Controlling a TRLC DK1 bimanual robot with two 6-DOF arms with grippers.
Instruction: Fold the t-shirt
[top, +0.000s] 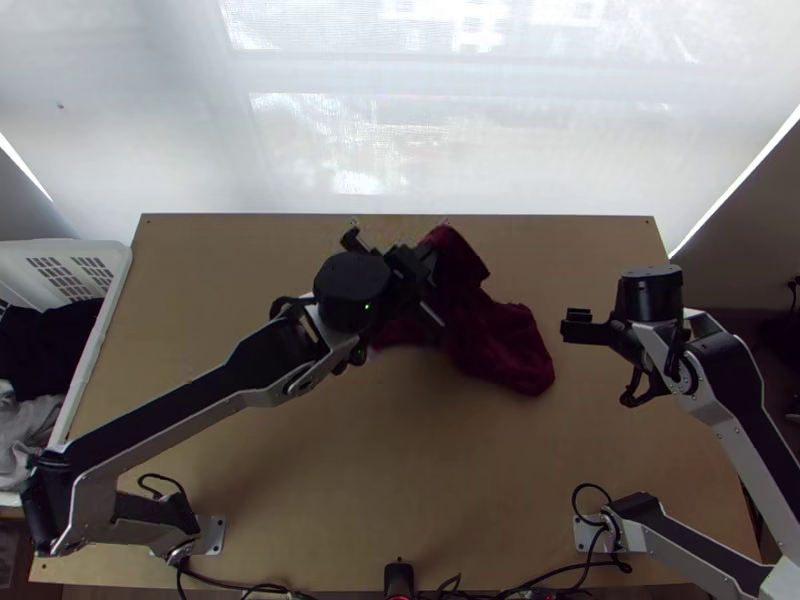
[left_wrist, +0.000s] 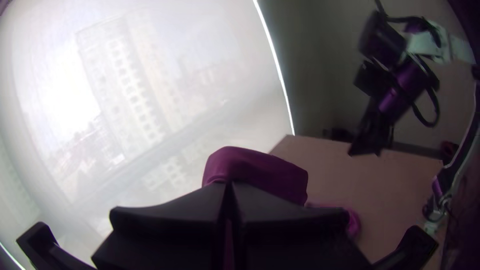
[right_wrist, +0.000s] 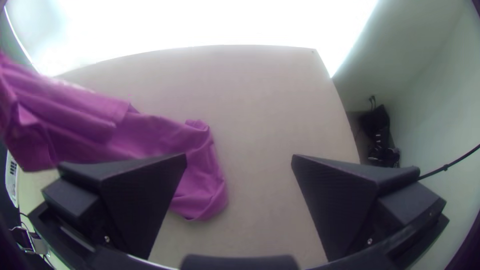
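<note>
My left gripper (top: 425, 272) holds part of the dark red t-shirt (top: 500, 345) up over the table's far middle. The shirt hangs bunched from it, its lower part lying on the wood toward the right. In the left wrist view the fingers of my left gripper (left_wrist: 229, 190) are closed together on the t-shirt (left_wrist: 257, 172), which sticks out beyond their tips. My right gripper (top: 577, 326) is right of the cloth, apart from it. In the right wrist view, my right gripper (right_wrist: 239, 159) has its fingers wide apart, and the t-shirt (right_wrist: 200, 170) passes partly behind one finger.
A white basket (top: 112, 290) with black and grey cloth stands at the table's left edge. Bare wood of the table (top: 450, 480) shows in front of the shirt. Cables run along the near edge. A pale curtain (top: 400, 130) hangs behind the far edge.
</note>
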